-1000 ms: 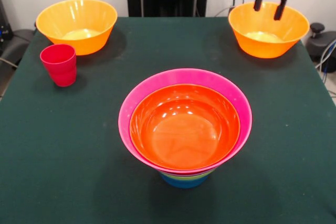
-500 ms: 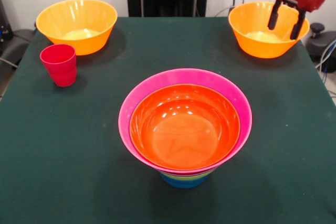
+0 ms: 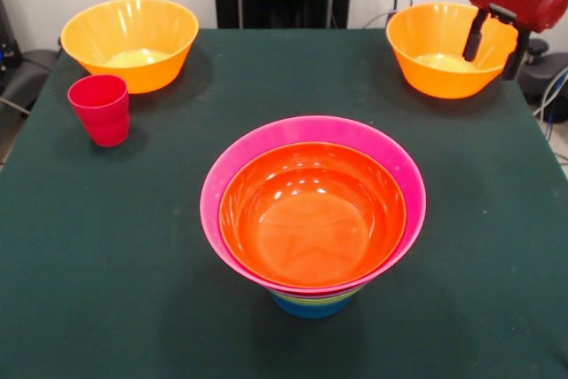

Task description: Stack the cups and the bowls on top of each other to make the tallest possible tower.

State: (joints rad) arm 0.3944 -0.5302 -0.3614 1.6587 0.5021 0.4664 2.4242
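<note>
The red and black end effector hangs released, its two dark fingers spread in the air, higher than the rim of a glossy yellow-orange plastic bowl. That bowl sits at the far right corner of the dark green bench. A matching yellow-orange plastic bowl stands at the far left corner, with a small red ridged plastic cup just in front of it. Near the bench's middle stands the tower: an orange bowl nested in a pink one, above green and blue layers.
</note>
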